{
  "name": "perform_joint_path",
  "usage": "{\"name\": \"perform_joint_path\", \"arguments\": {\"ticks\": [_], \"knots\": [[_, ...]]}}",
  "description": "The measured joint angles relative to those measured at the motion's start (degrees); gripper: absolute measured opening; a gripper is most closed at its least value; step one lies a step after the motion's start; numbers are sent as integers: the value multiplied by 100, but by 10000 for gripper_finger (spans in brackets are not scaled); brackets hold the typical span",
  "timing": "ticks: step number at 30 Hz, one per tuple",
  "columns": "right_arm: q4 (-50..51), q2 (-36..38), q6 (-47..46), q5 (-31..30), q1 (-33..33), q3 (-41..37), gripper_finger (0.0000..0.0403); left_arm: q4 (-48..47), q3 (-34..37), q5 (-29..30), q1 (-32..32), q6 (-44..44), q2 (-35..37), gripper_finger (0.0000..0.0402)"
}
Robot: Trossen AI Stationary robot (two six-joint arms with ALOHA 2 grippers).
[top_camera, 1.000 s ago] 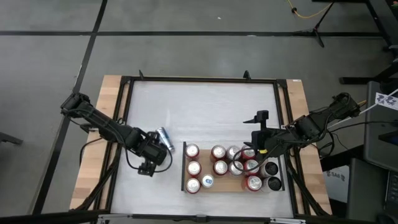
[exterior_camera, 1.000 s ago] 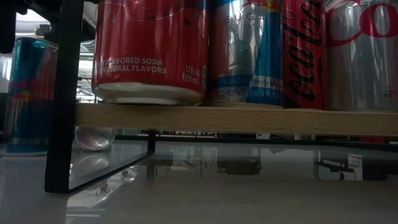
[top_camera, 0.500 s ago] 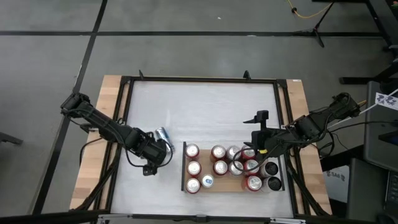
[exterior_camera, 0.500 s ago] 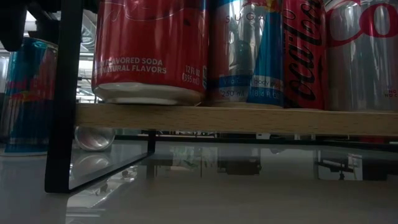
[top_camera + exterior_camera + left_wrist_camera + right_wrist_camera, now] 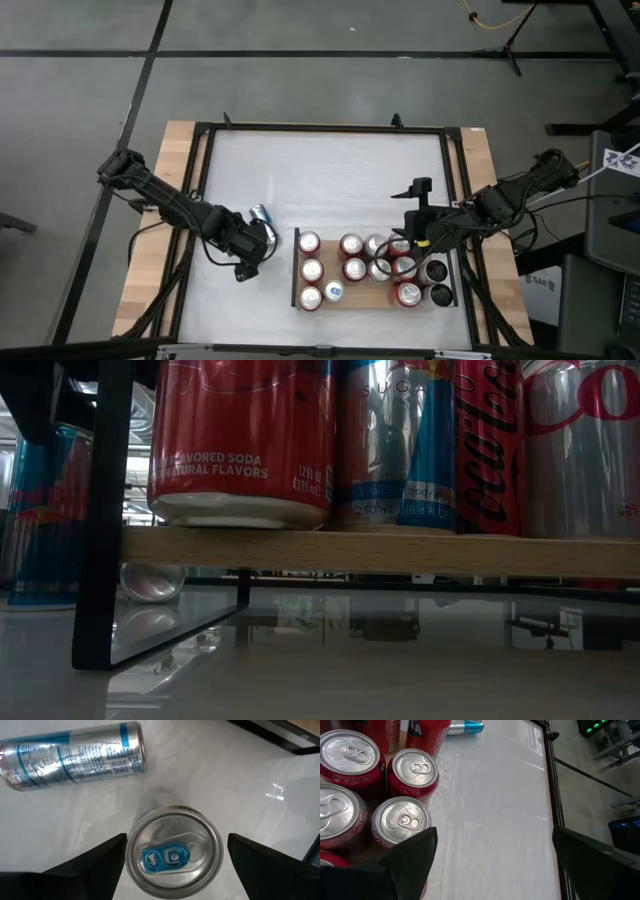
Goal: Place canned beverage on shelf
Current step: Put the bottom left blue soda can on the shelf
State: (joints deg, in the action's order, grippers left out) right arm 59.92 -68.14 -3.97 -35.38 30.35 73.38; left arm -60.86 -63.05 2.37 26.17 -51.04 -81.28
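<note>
Left wrist view: our left gripper has come over an upright blue-tab can, fingers spread wide, probably not gripping yet; it stands near the table's left edge, beside the shelf.

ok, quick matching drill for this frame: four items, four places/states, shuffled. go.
Items
1. upright can with blue tab
2. silver-and-blue can
3. left gripper
4. right gripper

Places/states
A. over the cans on the shelf, jaws open
B. lying on its side on the white tabletop
C. standing between open jaws
D. left of the shelf, straddling a can

Pairs: 1-C, 2-B, 3-D, 4-A
</note>
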Motion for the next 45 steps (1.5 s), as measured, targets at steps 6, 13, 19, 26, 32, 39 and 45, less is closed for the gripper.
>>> {"name": "perform_joint_path", "arguments": {"ticks": [6, 13, 19, 26, 32, 39, 45], "knots": [[0, 0, 0, 0, -2, 0, 386, 24, 0, -13, 0, 41, 0, 337], [0, 0, 2, 2, 0, 2, 386, 59, -1, 7, 0, 42, 0, 337], [0, 0, 0, 1, -1, 1, 386, 57, 0, 116, 4, 60, -11, 318], [-32, 19, -9, -6, -1, 2, 386, 50, -2, 247, 0, 49, -11, 239], [-200, 409, -17, -7, 0, 4, 386, 47, -4, 176, -4, 17, -11, 211], [-256, 1218, -22, 44, -2, 7, 386, -64, -83, -295, -4, -111, 53, 211], [-264, 1742, -22, 44, 0, 9, 386, -718, -956, -377, -20, -64, 138, 211]]}}
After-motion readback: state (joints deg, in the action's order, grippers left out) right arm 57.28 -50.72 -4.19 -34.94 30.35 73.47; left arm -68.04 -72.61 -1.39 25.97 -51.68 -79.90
